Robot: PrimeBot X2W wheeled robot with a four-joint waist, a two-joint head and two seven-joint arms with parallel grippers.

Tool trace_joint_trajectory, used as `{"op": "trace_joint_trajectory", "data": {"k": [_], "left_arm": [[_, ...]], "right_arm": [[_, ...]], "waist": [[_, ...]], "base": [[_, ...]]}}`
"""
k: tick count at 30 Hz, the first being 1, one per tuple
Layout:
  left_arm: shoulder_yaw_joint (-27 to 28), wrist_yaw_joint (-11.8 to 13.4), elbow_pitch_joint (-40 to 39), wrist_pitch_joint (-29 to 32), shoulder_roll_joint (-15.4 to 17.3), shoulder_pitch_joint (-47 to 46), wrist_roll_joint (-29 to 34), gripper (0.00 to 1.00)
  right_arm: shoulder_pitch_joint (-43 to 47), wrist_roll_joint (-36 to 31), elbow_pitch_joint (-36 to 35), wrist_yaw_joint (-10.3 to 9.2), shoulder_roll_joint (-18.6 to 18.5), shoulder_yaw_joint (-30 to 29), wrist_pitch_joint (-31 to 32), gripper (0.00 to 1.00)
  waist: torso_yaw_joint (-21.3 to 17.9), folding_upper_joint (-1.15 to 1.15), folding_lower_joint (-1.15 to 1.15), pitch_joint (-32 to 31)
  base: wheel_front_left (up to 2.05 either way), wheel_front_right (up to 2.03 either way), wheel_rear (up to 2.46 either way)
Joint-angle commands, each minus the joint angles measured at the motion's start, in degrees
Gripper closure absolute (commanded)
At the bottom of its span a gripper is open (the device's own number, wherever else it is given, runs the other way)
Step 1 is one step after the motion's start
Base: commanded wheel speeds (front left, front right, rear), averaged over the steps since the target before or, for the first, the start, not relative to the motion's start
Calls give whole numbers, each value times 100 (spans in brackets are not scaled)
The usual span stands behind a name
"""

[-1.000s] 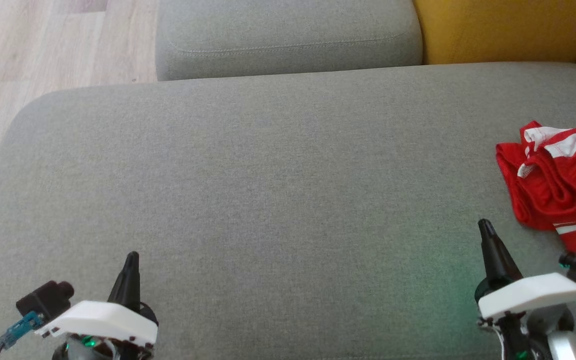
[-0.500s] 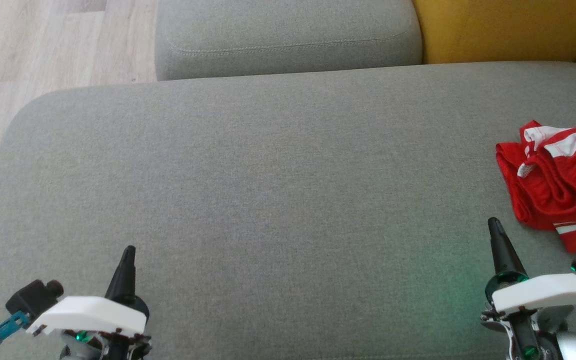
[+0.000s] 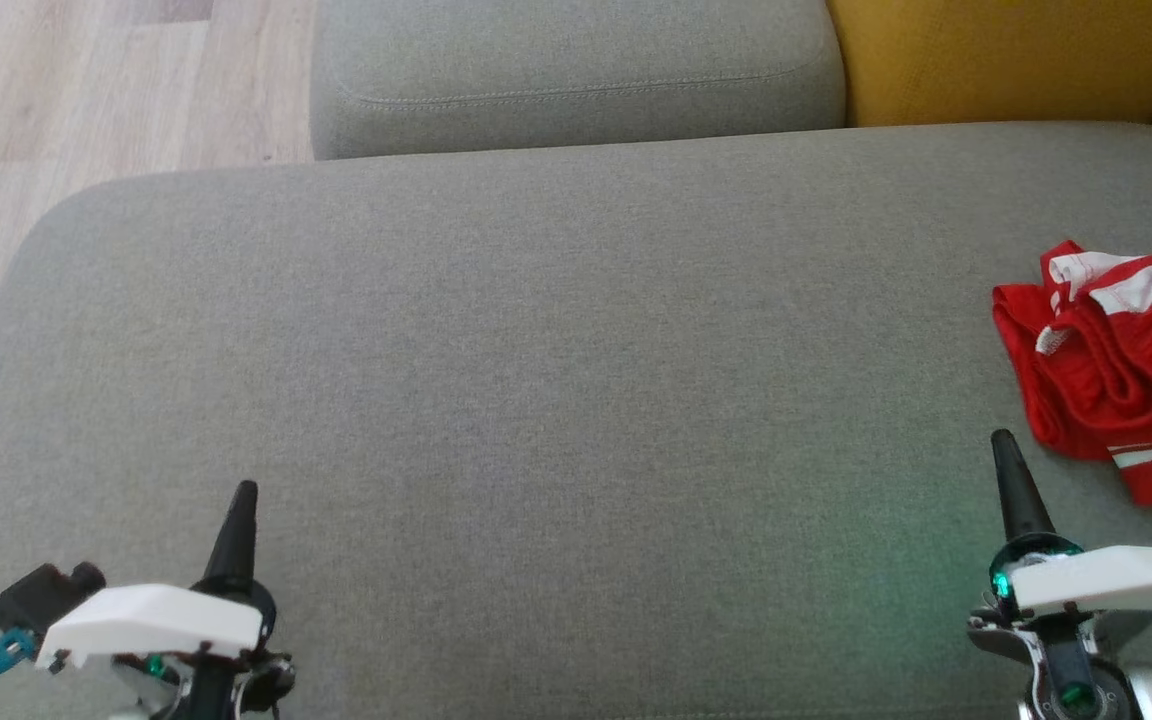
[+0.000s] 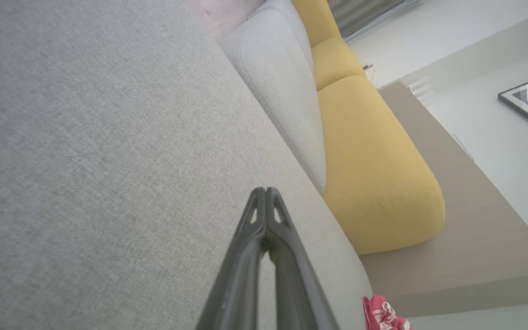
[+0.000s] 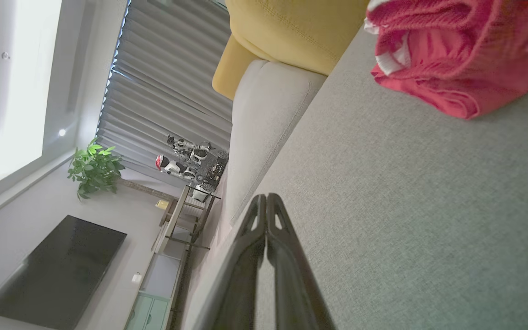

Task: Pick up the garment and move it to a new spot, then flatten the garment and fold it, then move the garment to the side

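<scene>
Currently, my right pincer [image 3: 1002, 445] sits at the lower right of the head view with its two dark fingers pressed together, the tips meeting in a single point and gripping nothing. The garment [image 3: 1116, 370], a red piece with white trim, lies crumpled on the grey seat cushion [image 3: 576, 350] toward the cushion's right side, cut off by the right edge of the head view. It lies ahead of the right pincer and to its right, near the fingertips but apart from them; a strip of bare grey fabric separates the two. In the right wrist view the garment occupies the upper right corner, beyond and to one side of the closed fingers, its folds bunched and a white-edged hem showing. My left pincer [image 3: 241, 495] is at the lower left of the head view, fingers likewise together and empty, well apart from the garment across the width of the seat. Behind the seat stand a grey back cushion [image 3: 576, 70] and, to its right, a yellow cushion [image 3: 1016, 60]. Pale wood floor [image 3: 86, 80] shows at the upper left.
</scene>
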Motion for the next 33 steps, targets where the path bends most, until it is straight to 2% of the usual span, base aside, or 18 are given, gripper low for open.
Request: {"op": "trace_joint_trajectory", "data": {"k": [1, 33], "left_arm": [[209, -71, -137, 32, 34, -339, -156, 100], [781, -557, 151, 451, -192, -646, -2090, 100]], "right_arm": [[-347, 183, -158, -4, -93, 36, -52, 100], [-558, 2285, 152, -5, -90, -169, -46, 100]], "waist": [[0, 0, 0, 1], [-4, 0, 0, 18]], "base": [[0, 0, 0], [0, 0, 0]]}}
